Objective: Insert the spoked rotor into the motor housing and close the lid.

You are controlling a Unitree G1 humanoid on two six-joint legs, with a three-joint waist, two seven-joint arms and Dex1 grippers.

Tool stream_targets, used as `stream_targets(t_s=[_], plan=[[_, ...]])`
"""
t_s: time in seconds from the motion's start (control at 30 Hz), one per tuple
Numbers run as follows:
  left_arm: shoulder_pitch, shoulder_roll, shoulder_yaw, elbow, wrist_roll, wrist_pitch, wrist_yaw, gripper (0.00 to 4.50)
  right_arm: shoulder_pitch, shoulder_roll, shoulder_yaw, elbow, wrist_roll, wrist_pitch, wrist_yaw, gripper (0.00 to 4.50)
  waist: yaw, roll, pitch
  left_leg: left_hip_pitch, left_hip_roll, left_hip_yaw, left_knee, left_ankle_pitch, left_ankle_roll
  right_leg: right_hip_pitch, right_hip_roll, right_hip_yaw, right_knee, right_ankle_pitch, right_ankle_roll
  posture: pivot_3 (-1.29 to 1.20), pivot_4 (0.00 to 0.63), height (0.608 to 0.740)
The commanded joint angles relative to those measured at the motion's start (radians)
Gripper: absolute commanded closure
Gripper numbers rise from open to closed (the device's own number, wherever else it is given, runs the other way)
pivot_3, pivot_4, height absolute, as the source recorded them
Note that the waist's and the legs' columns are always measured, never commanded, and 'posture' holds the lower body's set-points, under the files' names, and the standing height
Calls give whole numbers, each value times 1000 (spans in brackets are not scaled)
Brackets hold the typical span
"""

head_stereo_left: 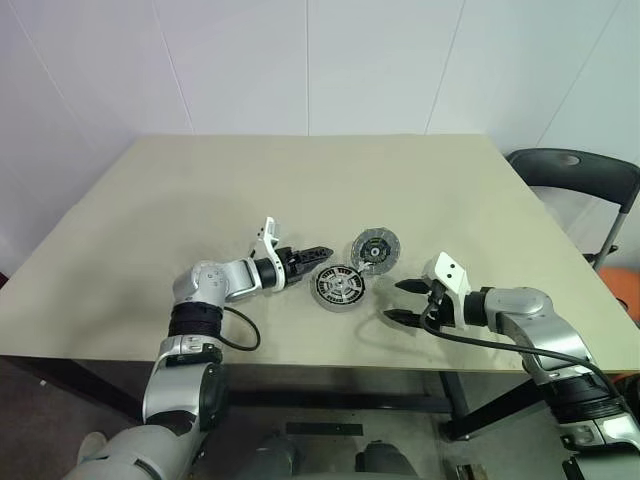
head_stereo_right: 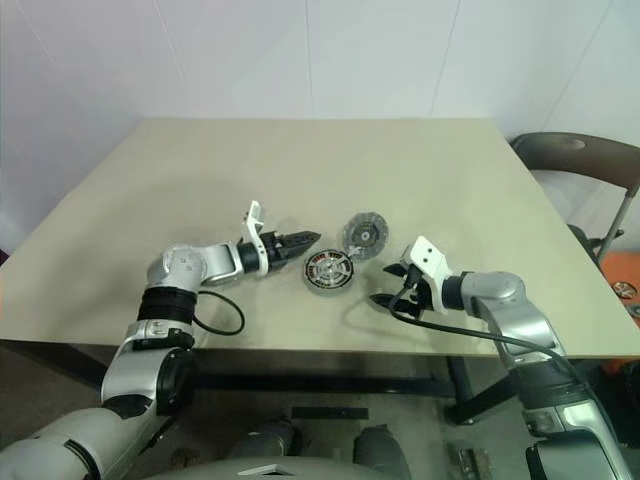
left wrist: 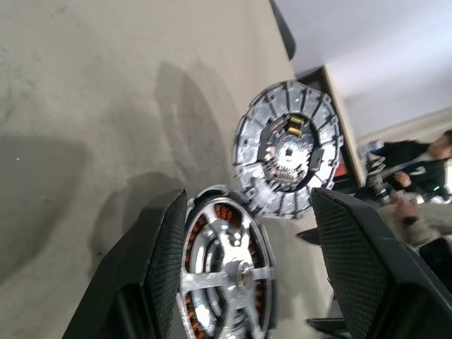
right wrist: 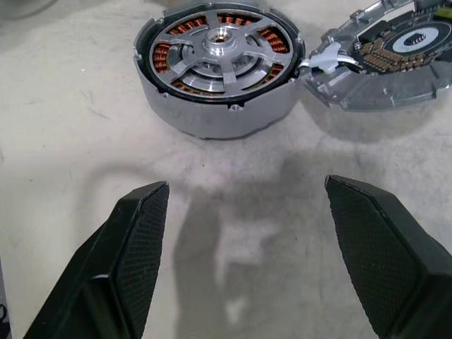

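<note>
Both my grippers, right (head_stereo_left: 404, 302) and left (head_stereo_left: 322, 252), sit released since the spoked rotor (right wrist: 220, 51) looks seated in the motor housing (right wrist: 212, 113); lid (head_stereo_left: 375, 247) leans alongside.

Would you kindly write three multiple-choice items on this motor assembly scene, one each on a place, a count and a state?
1. Where does the silvery spoked rotor sit?
A. Inside the round motor housing with copper-brown windings
B. Between the right pincer's fingers
C. On the folding chair

2. How many round motor parts lie separately on the beige table?
A. Two
B. Four
C. Five

3. What is the state of the round silver-grey lid with a dark hub?
A. Closed on the housing
B. Off the housing, lying beside it
C. Held in the left pincer

Answers: 1 A, the spokes lie over the windings within the housing wall. 2 A, the housing and the lid. 3 B, it rests on the table against the housing's edge, while the left pincer and right pincer hold nothing.
</note>
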Motion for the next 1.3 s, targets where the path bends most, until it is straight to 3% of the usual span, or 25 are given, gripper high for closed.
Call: stream_targets(t_s=[0.03,0.1,0.2,0.43,0.7,0.97,1.3], plan=[[21,1,-63,-122,41,-127,-73,1512,-21,-2,-8,-18,4,-16,2,781,0,0,0,0,0,0,0,0,0,0,0,0,0,0,0,0,0,740],[45,5,-105,-156,75,-202,-110,1512,-23,-3,-8,-16,3,-16,4,781,2,0,0,0,0,0,0,0,0,0,0,0,0,0,0,0,0,740],[89,7,-160,-196,134,-342,-158,2130,-28,-5,-7,-12,2,-17,7,781,2,0,0,0,0,0,0,0,0,0,0,0,0,0,0,0,0,740],[141,5,-291,-168,295,-574,-189,4466,-36,-4,-4,-5,0,-21,10,781,4,0,0,0,0,1,0,0,0,0,0,0,0,0,0,0,0,740],[130,-45,-320,-96,362,-734,-208,4466,-34,-2,0,-9,1,-20,10,781,4,0,0,0,0,1,0,-1,1,0,0,0,-1,0,0,0,0,740],[196,22,-480,38,546,-837,-270,4466,-28,2,1,-19,1,-16,3,781,3,1,-1,1,0,1,0,-1,1,1,0,0,-1,0,0,0,0,740],[191,27,-339,-79,429,-896,-283,4466,-57,37,-43,-65,92,47,10,781,0,2,-2,2,1,0,1,-1,2,2,0,0,-1,0,0,0,0,740]])
